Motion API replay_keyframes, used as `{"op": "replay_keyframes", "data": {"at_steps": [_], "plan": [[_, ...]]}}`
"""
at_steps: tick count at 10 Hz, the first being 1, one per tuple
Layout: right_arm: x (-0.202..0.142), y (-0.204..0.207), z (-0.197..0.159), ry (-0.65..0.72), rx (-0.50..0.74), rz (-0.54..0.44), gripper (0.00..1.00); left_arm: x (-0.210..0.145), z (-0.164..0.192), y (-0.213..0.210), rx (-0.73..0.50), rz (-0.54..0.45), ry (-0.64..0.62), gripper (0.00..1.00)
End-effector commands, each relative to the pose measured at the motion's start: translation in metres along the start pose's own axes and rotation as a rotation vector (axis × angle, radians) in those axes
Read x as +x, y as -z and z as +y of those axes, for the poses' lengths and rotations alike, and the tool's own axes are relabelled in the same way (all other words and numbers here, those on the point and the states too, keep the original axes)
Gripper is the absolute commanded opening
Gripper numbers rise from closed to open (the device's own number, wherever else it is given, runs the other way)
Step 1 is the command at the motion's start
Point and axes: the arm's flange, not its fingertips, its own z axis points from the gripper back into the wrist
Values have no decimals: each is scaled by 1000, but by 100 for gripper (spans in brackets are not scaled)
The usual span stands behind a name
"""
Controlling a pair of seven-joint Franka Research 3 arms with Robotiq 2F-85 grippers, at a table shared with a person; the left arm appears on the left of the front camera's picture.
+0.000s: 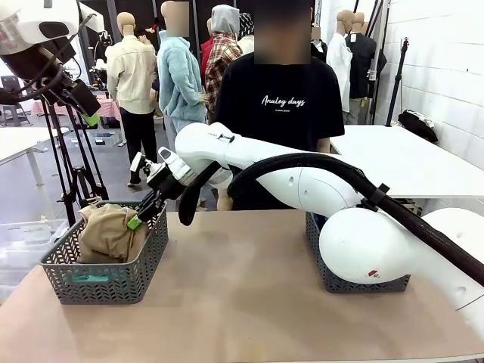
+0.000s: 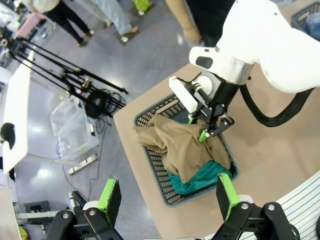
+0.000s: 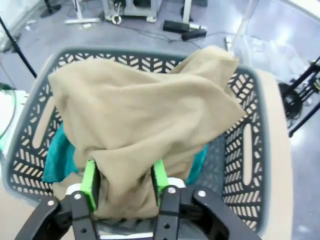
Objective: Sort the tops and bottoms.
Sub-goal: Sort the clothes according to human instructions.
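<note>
Right tool sits over the grey basket at frame left, green pads either side of a fold of the tan top, grip or release unclear. Tan top lies on the teal shirt inside the basket; left tool hangs above, jaws wide and empty.

White brick wall upper right, white table right, grey glossy floor, black tripod left.

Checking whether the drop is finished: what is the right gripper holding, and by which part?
The right gripper has a fold at the edge of the tan-khaki cloth top between its green pads, over the grey plastic basket; whether it grips cannot be told.
</note>
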Motion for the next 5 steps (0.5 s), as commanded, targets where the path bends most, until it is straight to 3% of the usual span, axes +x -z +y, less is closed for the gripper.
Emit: {"op": "replay_keyframes", "data": {"at_steps": [1, 3, 5], "plan": [[23, -5, -20, 30, -22, 10, 100, 0, 1, -2, -4, 8, 3, 99], [30, -29, -17, 48, -37, -47, 100, 0, 1, -2, -4, 8, 3, 99], [19, -71, -24, 172, -74, 3, 100, 0, 1, -2, -4, 8, 3, 99]]}}
